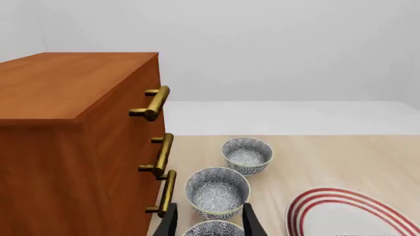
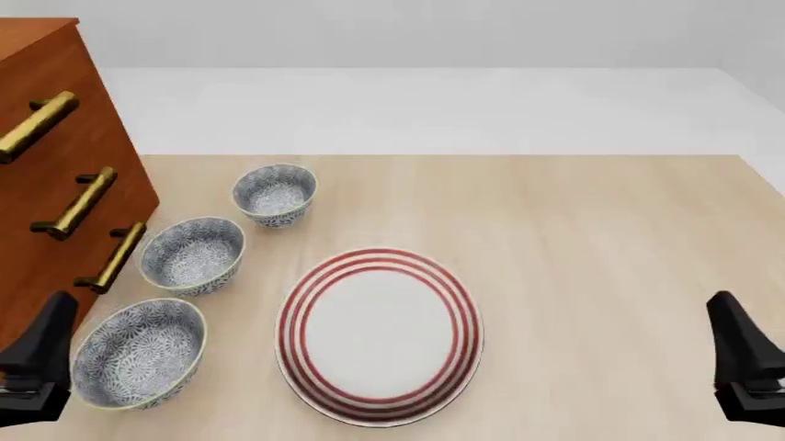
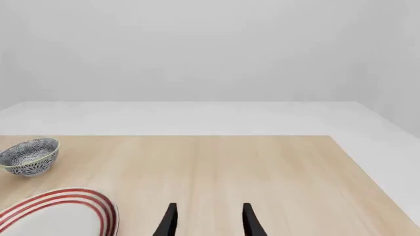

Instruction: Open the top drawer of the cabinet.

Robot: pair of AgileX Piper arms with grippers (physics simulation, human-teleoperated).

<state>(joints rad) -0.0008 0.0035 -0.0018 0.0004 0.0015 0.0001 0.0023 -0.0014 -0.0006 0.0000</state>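
My left end effector (image 1: 208,220) is open and holds nothing. Three handles look alike; I could grab a lower one, not the top drawer (image 1: 152,103).

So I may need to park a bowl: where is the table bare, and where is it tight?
Bare: the table between the striped plate and the right pincer, and the far strip beyond the plate. Crowded: the left side, where three patterned bowls line up along the cabinet.
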